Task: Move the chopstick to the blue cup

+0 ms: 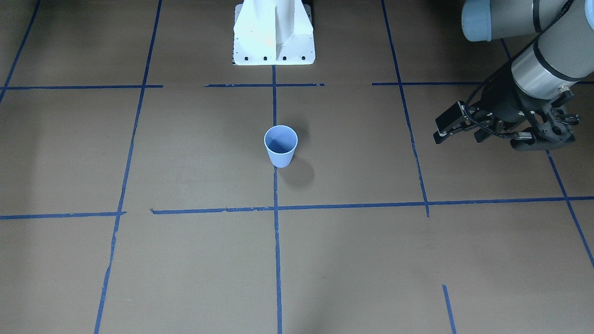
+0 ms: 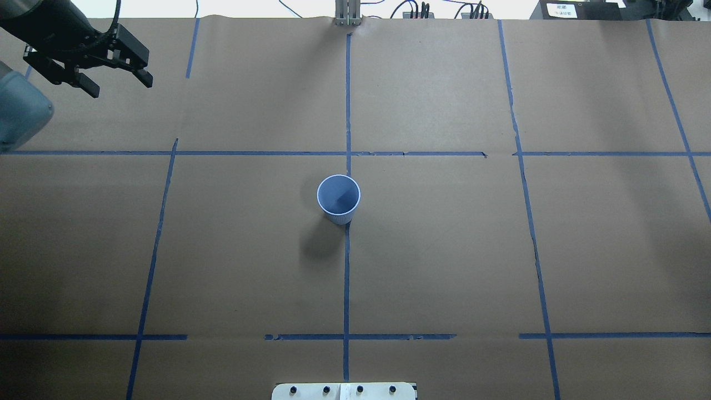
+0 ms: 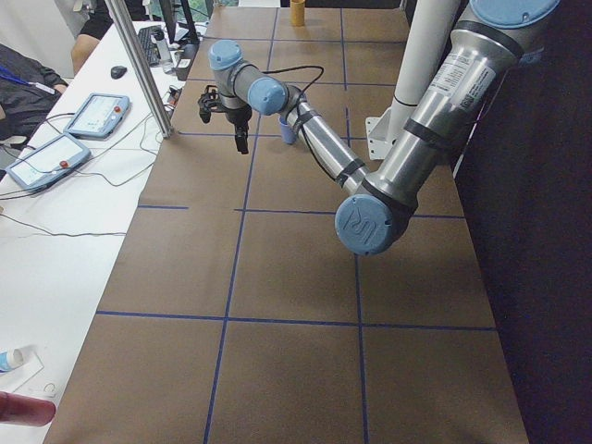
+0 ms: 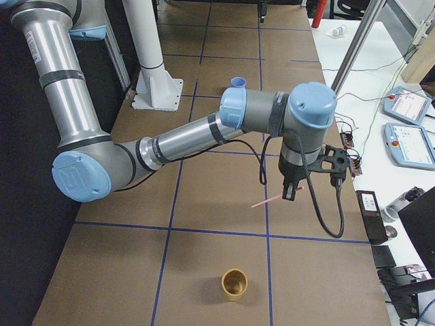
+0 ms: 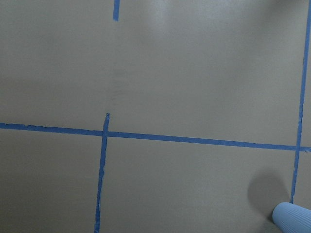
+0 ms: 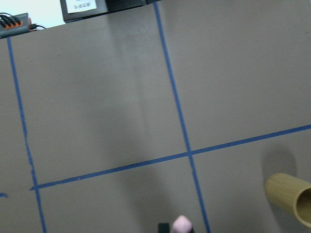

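- Your tool for this step is the right gripper [image 4: 289, 193]. It hangs above the table with the chopstick [image 4: 268, 202] at its fingertips.
- I read its jaws as clamped on the stick. The right wrist view shows a pink end close under the camera, beside a sliver of dark finger. The pads themselves barely show, so this is a judgement.
- The stick's long axis runs roughly level and crosswise to the fingers, with most of its length jutting out to one side of the tool. From the side the whole stick looks pale pink, so I cannot tell which end leads.
- The blue cup [image 2: 338, 199] stands upright with its mouth open. It is well apart from the tool, out past its wrist towards the middle of the table.
- A tan cup [image 4: 235, 284] stands near the tool, on the side away from the blue cup. Don't mistake it for the target.
- Carry the stick high enough that the long free end passes over the rim.
- A level stick will likely bridge the mouth, so turn the wrist to point the free end down before you arrive.
- Aim for the middle of the opening. The cup looks light and may tip if the stick pushes its wall.
- Let go only once the tip is well inside.
- The left gripper [image 2: 119, 86] has its jaws apart and empty, far from everything. Leave it there.
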